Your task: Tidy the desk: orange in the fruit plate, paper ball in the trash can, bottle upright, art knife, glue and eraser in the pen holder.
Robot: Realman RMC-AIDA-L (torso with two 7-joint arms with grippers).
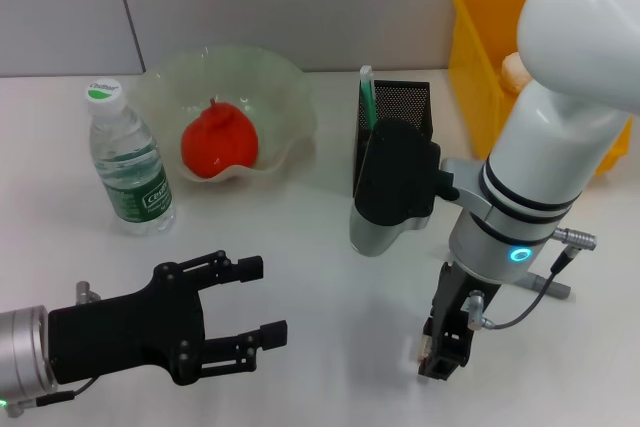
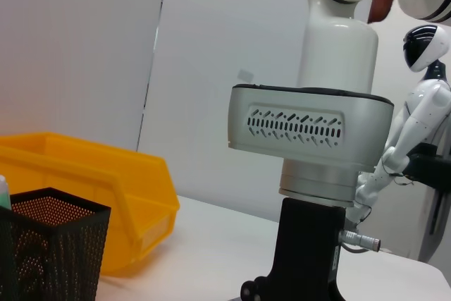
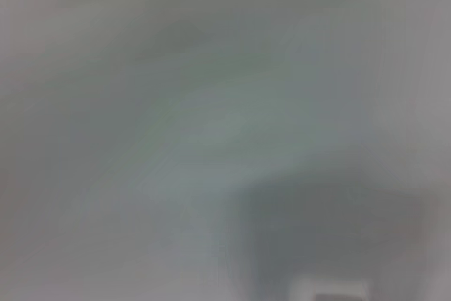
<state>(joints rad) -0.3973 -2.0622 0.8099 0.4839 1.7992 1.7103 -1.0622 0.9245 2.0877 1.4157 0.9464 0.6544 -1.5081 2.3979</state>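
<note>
Upright, the bottle (image 1: 130, 162) stands beside the fruit plate (image 1: 285, 82).

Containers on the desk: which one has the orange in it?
The fruit plate, the pale-green wavy bowl, holds the orange; the black pen holder and yellow trash can don't.

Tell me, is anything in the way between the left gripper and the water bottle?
No, nothing visible. Only bare table lies between the open left gripper and the upright bottle. The right gripper points down at the table, farther right.
</note>
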